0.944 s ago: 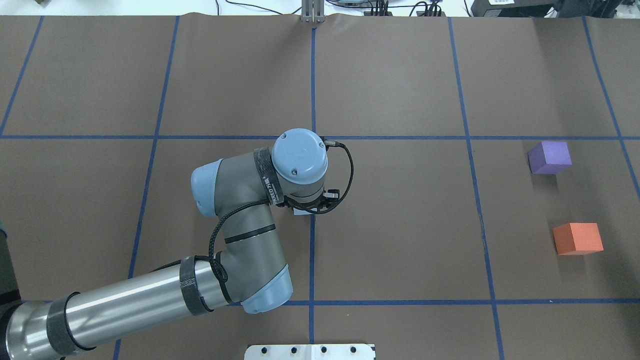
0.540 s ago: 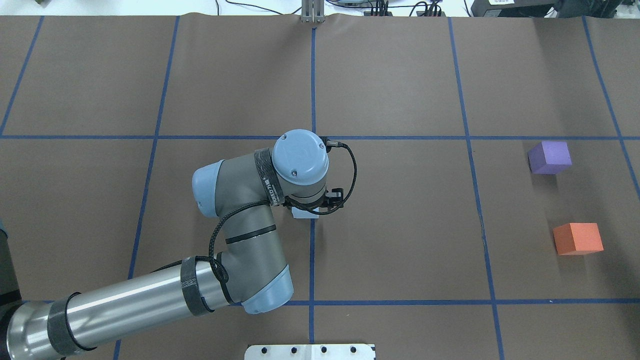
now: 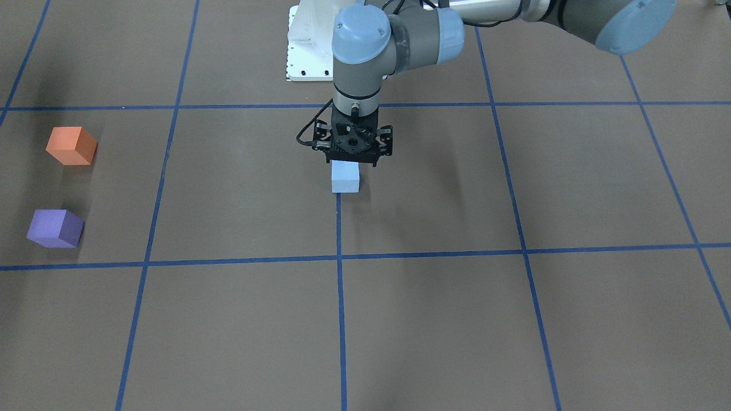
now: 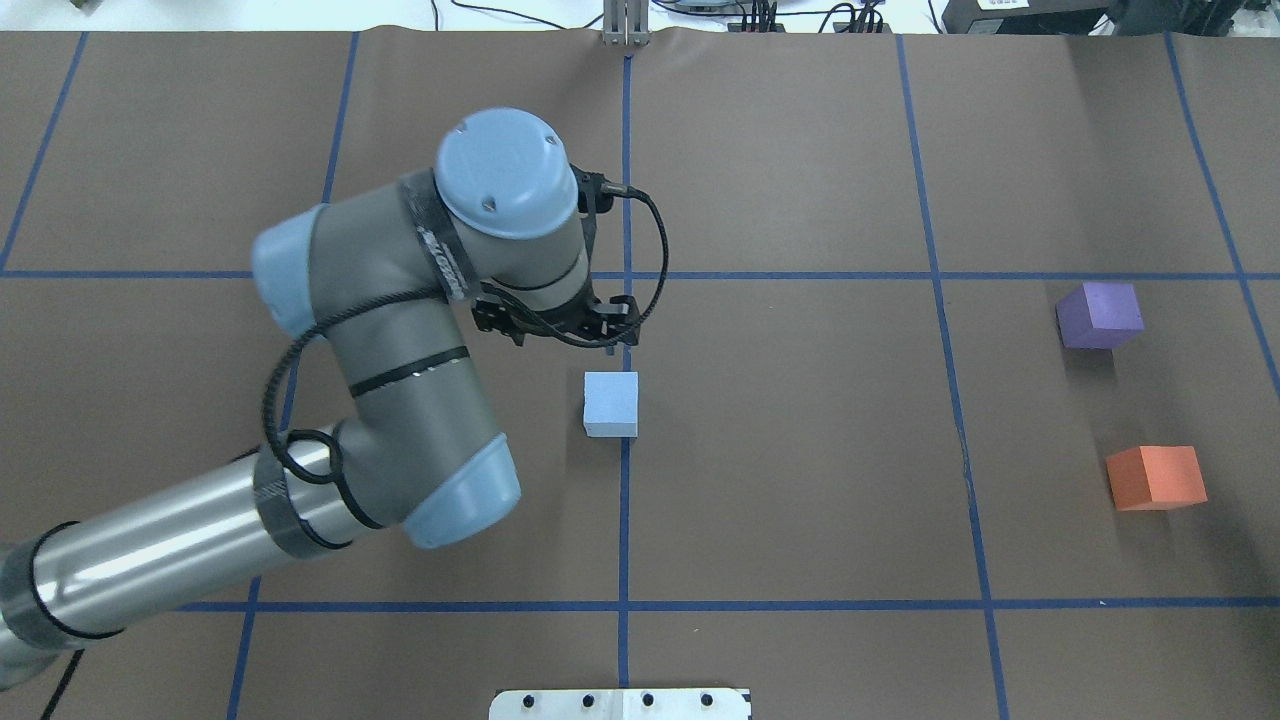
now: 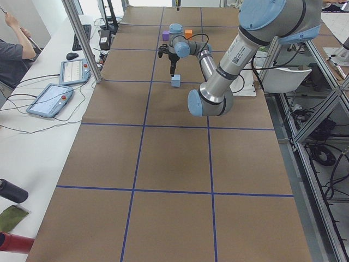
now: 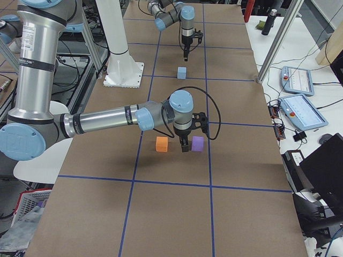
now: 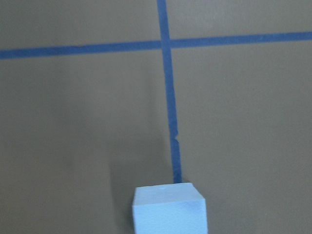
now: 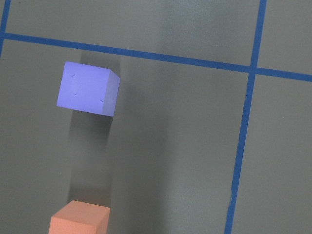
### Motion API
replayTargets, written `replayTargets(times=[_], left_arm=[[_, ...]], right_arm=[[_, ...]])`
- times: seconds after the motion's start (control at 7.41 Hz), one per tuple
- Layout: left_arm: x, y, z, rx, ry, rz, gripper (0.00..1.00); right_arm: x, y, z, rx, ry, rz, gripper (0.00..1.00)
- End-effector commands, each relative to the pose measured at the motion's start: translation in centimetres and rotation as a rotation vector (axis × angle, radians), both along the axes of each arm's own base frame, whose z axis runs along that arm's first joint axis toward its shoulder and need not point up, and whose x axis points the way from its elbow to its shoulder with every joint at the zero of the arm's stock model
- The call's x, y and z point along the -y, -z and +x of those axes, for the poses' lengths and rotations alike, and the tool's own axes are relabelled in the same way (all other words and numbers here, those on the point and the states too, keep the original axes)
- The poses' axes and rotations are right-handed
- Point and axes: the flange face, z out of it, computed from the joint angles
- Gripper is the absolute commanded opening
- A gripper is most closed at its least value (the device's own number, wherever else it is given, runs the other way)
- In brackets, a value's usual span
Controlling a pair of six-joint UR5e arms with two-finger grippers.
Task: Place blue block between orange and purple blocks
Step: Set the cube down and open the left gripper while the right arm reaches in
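Blue block (image 4: 611,404) stands free, open room every side; left jaws open, cannot tell right jaws' state

Desk: wide and flat, covered in brown paper (image 4: 800,150).
Markings: blue tape lines (image 4: 624,520) cross it in a grid of large squares.
Mount: a white plate (image 4: 620,703) with bolt holes lies at the desk's edge.
Side bench: a white bench (image 5: 32,147) runs along the desk, with a tablet-like pendant (image 5: 49,100), a mouse (image 5: 72,55), cables and a dark bottle (image 5: 12,191) on it.
Frame: an aluminium post (image 5: 82,41) rises at the bench's edge.
Light: even, with soft shadows.
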Motion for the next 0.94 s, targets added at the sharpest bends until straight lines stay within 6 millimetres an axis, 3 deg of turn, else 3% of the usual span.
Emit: replayTargets(times=[0.0, 0.13, 0.4, 0.54, 0.67, 0.81], left_arm=[[3.1, -8.7, -14.2, 0.057, -0.078, 0.070, 1.00], [5.5, -13.9, -20.4, 0.092, -0.135, 0.112, 1.00], [7.7, -25.0, -34.4, 0.114, -0.241, 0.169, 1.00], [7.4, -30.7, -41.9, 0.113, -0.244, 0.160, 1.00], [6.5, -36.2, -48.6, 0.104, -0.243, 0.146, 1.00], [5.5, -41.1, -53.6, 0.042, -0.250, 0.142, 1.00]], right_arm=[[2.4, 7.1, -6.7, 0.057, -0.039, -0.052, 1.00], [3.4, 10.3, -10.2, 0.083, -0.038, -0.068, 1.00], [3.4, 16.9, -19.9, 0.096, -0.065, -0.114, 1.00], [3.0, 20.9, -24.9, 0.081, -0.078, -0.143, 1.00], [2.1, 26.2, -30.3, 0.031, -0.068, -0.144, 1.00], [0.5, 30.1, -35.8, -0.034, -0.073, -0.122, 1.00]])
